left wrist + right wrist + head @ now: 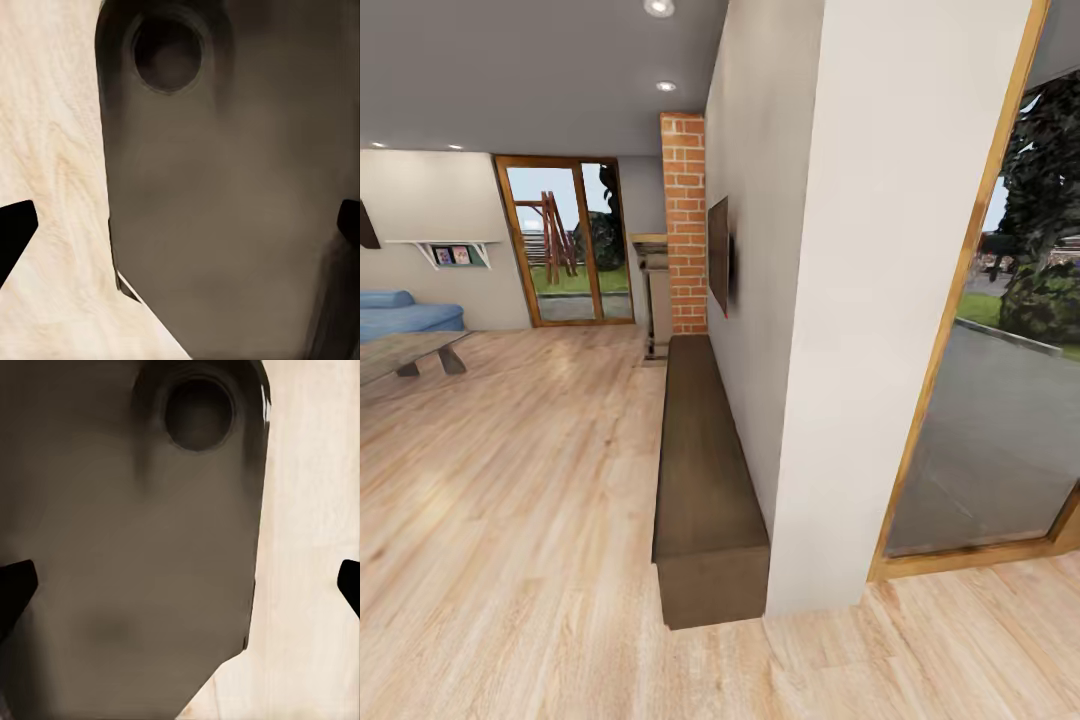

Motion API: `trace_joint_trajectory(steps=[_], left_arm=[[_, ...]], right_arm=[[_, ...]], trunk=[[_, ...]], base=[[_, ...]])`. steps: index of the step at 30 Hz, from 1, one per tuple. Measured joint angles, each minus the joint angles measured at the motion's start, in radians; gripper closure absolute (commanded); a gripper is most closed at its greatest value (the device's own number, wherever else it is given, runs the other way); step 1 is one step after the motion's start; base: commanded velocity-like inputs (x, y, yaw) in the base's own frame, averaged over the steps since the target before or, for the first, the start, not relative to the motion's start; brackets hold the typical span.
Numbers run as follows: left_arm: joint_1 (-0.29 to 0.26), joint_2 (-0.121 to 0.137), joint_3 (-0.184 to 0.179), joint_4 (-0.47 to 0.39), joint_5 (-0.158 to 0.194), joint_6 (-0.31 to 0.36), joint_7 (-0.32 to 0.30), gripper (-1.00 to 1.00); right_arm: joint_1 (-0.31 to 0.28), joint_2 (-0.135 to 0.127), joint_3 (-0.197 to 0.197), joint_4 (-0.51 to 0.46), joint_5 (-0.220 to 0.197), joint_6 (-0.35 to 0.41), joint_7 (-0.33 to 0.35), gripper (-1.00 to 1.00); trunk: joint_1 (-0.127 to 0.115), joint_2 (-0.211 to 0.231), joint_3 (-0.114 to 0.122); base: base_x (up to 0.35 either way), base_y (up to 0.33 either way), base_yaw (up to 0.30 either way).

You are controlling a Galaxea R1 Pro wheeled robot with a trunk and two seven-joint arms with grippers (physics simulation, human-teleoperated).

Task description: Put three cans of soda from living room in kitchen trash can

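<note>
Living room [510, 420] ahead in the head view: pale wood floor [500, 560], grey ceiling with recessed lights. A long dark low cabinet [700, 480] runs along the white wall [830, 300], its near end close to the camera. A black TV [718, 255] is mounted on that wall above the cabinet's far end. Beyond it stands a red brick fireplace [684, 220]. A wood-framed glass door [565, 242] at the far end shows a garden. A second glazed opening [1000, 380] lies at right, past the wall's near edge. A blue sofa [405, 315] sits at far left, and a coffee table [410, 352] stands just in front of it. A small shelf [455, 252] with pictures hangs on the wall above the sofa.

Left gripper [180, 225]: two dark fingertips [13, 229] sit at opposite edges of the left wrist view, spread wide, nothing between them. Behind them is a dark grey part of the robot's body [225, 195] with a round recess, and floor beside it.

Right gripper [180, 585]: fingertips [15, 585] likewise at opposite edges of the right wrist view, spread wide and empty, over a similar grey body part [127, 547] and floor.

No soda can lies at either gripper.
</note>
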Motion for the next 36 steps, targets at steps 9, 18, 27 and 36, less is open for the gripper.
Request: trace_joint_trajectory(steps=[9, 18, 27, 36], left_arm=[[0.028, 0.017, 0.023, 0.041, 0.034, 0.050, -0.002, -1.00], [0.028, 0.017, 0.023, 0.041, 0.034, 0.067, -0.002, -1.00], [-0.019, 0.030, 0.016, -0.003, 0.019, 0.018, -0.032, -1.00], [-0.168, 0.033, 0.014, -1.252, 0.018, 0.100, -0.036, -1.00]], right_arm=[[0.027, -0.032, 0.011, 0.051, 0.012, 0.050, 0.030, -1.00], [0.027, -0.032, 0.011, 0.072, 0.012, 0.064, 0.030, -1.00], [-0.020, -0.076, 0.005, 0.028, -0.002, 0.015, 0.068, -1.00], [-0.260, -0.098, 0.004, -0.854, -0.004, -0.150, 0.289, -1.00]], trunk=[[0.000, 0.000, 0.000], [0.000, 0.000, 0.000], [0.000, 0.000, 0.000], [0.000, 0.000, 0.000]], base=[[0.000, 0.000, 0.000], [0.000, 0.000, 0.000], [0.000, 0.000, 0.000], [0.000, 0.000, 0.000]])
